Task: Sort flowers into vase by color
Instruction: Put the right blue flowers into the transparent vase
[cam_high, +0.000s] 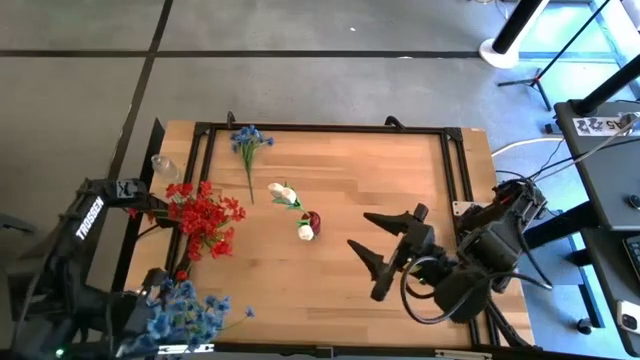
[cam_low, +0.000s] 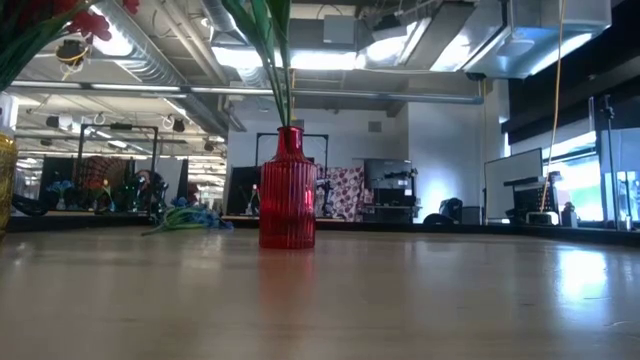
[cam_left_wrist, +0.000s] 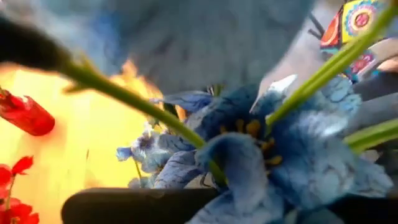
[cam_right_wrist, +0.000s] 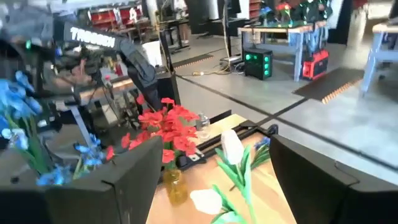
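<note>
The right gripper (cam_high: 378, 255), fingers spread wide, hangs at 3 o'clock of the ribbed red glass vase (cam_high: 313, 221) holding white tulip-like blooms (cam_high: 283, 192). The left gripper (cam_high: 150, 300), shut, sits among fabric blue flowers (cam_high: 185, 315) at 7 o'clock. I judge 1 blue sprig (cam_high: 247, 145) at 11 o'clock remains; next needs a pinch on its thin stem

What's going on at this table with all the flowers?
Two robot arms are sorting fake flowers into vases by color. White flowers already stand in a red vase mid-table, and red flowers fill another vase to the left. The left gripper, at the near left corner, sits among a bunch of blue flowers, fingers shut. The right gripper hovers open over the table's right side, holding nothing. One blue sprig lies at the far edge.
</note>
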